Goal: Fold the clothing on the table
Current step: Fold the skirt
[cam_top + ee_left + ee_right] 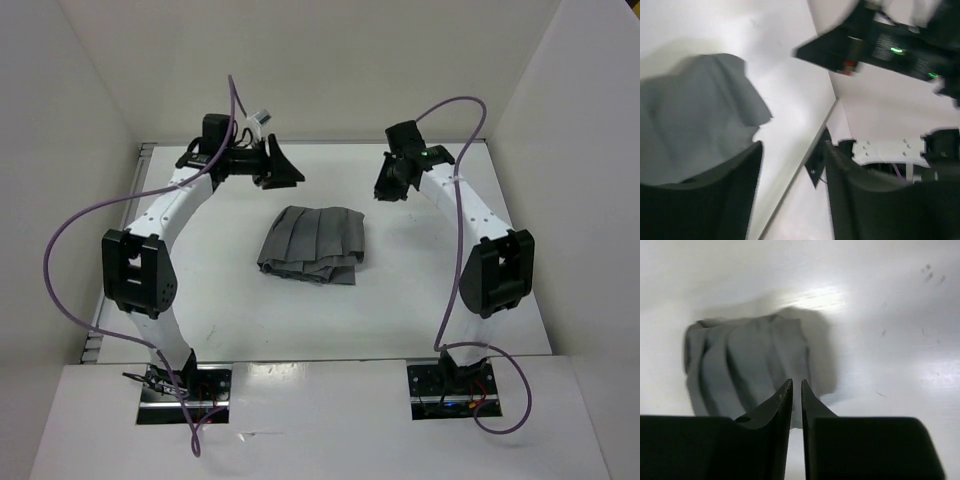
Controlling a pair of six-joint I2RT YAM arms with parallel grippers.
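The clothing (312,245) lies folded midway on the table (225,300); pleats showing.

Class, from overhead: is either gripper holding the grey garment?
No: the clothing lies on the table, apart from the left gripper and right gripper.

One mid-grey pleated fabric garment (312,245) is lying at the centre of the frame on one flat white bench (400,315). Two white-and-black jointed robot arms are standing over it, the left arm (150,235) at frame left and the right arm (482,225) at frame right, each carrying one pair of black jaws. Two thin purple cables are looping, the left cable (50,262) and the right cable (462,98).
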